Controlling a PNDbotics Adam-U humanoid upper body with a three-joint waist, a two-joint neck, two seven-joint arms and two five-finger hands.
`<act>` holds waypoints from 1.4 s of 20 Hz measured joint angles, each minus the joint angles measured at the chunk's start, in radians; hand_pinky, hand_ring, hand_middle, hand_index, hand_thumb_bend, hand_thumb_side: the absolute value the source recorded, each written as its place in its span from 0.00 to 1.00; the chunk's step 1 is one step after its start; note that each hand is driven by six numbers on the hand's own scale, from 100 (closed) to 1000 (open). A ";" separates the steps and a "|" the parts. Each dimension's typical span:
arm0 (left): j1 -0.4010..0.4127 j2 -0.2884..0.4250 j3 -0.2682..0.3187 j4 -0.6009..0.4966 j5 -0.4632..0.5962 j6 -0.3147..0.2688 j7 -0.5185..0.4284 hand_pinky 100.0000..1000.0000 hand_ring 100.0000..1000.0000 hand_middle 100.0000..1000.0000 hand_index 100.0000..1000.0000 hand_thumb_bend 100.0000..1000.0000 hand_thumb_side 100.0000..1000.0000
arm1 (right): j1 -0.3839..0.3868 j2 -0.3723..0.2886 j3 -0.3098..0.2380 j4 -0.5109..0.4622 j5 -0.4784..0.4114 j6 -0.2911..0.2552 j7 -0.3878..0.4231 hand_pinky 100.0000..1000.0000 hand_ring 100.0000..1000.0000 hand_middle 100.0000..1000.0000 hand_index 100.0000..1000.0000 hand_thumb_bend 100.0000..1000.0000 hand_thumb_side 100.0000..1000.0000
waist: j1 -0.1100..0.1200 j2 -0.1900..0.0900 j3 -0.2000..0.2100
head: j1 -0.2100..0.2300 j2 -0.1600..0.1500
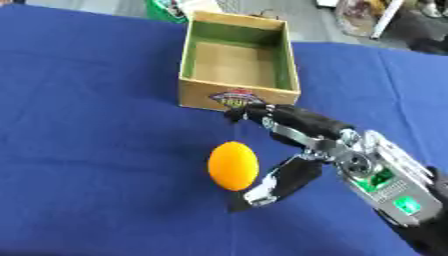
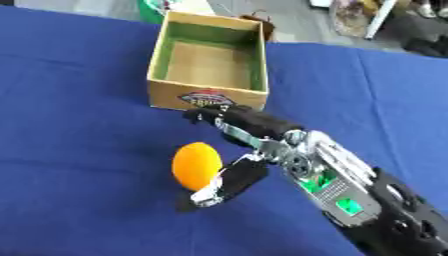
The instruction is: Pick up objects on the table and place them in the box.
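Blue cloth covers my table, grey floor beyond. The orange ball sits before the open wooden box; my right hand is spread open just beside it.

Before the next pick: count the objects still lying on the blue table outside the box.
1: an orange ball on the blue table, in front of the box, beside the open right hand. The box looks empty.
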 measured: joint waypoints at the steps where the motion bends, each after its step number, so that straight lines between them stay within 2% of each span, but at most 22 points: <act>1: -0.001 0.000 0.000 0.000 0.000 0.000 0.000 0.42 0.41 0.39 0.67 0.00 0.82 | 0.001 0.001 0.001 0.000 0.013 0.006 0.003 0.98 1.00 0.86 1.00 0.81 0.59 | 0.000 0.001 0.001 | -0.001 0.000; 10: -0.003 0.000 0.000 0.000 0.000 0.001 -0.001 0.42 0.41 0.39 0.67 0.00 0.82 | 0.003 0.016 0.012 0.000 0.124 0.052 0.034 0.97 1.00 0.86 1.00 0.80 0.57 | -0.001 0.002 0.003 | -0.006 -0.009; 14: -0.003 0.000 0.000 0.000 0.000 0.002 -0.002 0.42 0.41 0.39 0.67 0.00 0.81 | 0.001 0.026 0.019 0.011 0.153 0.065 0.049 0.97 1.00 0.86 0.99 0.76 0.56 | -0.001 0.003 0.003 | -0.010 -0.009; 18: -0.003 -0.001 0.000 0.000 0.000 0.002 -0.002 0.42 0.41 0.39 0.67 0.00 0.81 | -0.007 0.043 0.031 0.054 0.186 0.067 0.052 0.96 1.00 0.86 0.98 0.72 0.56 | -0.001 0.003 0.004 | -0.013 -0.014; 22: -0.003 -0.001 0.000 0.000 0.000 0.003 -0.003 0.42 0.41 0.39 0.67 0.00 0.81 | -0.015 0.063 0.042 0.114 0.204 0.066 0.044 0.96 1.00 0.79 0.97 0.68 0.55 | -0.001 0.004 0.004 | -0.015 -0.018; 28: -0.003 -0.006 0.000 0.000 0.000 0.004 -0.004 0.42 0.41 0.39 0.67 0.00 0.81 | -0.025 0.093 0.052 0.198 0.241 0.061 0.011 0.95 1.00 0.79 0.96 0.66 0.51 | -0.001 0.007 0.006 | -0.018 -0.022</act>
